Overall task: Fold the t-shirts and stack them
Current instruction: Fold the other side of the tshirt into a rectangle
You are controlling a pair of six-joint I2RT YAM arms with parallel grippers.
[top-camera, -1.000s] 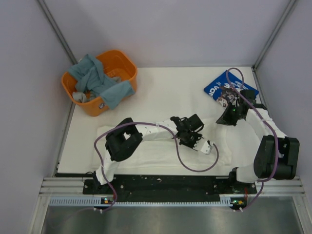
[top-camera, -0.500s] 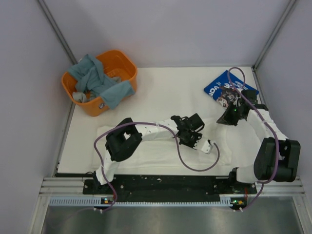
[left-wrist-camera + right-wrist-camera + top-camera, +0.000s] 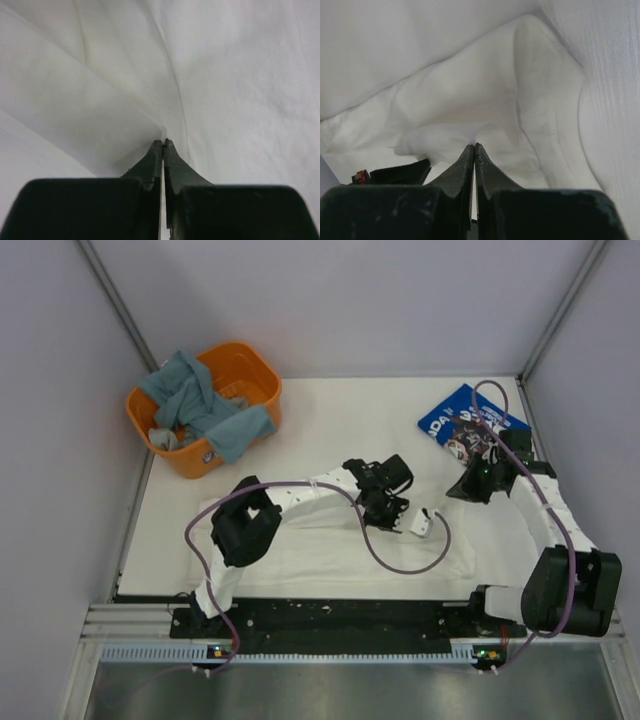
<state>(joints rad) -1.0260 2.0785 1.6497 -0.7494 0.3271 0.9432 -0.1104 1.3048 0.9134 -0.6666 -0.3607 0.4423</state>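
1. White cloth t-shirt (image 3: pixel 310 555) lies spread flat across the near half of the white surface (image 3: pixel 340 420), under both arms.
2. Left fingers (image 3: pixel 152 162) are pressed together with a crease of that white cloth caught at their tips. A second ago they stood slightly apart, so they have closed.
3. Seen from overhead, the left fingers have shifted a little toward the far side, and the left arm's elbow has swung to the left.
4. Right fingers (image 3: pixel 465 165) are likewise pinched together on a bunched fold of the white shirt near its right edge, as tight as a second before.
5. The right arm's lower link has moved outward toward the right wall, while its fingers sit almost where they were.
6. Royal-blue cloth t-shirt with white lettering (image 3: pixel 462 420) lies at the far right corner, just beyond the right wrist, unmoved.
7. Orange plastic basket (image 3: pixel 195 460) holding teal cloths (image 3: pixel 200 400) stands at the far left, unchanged.
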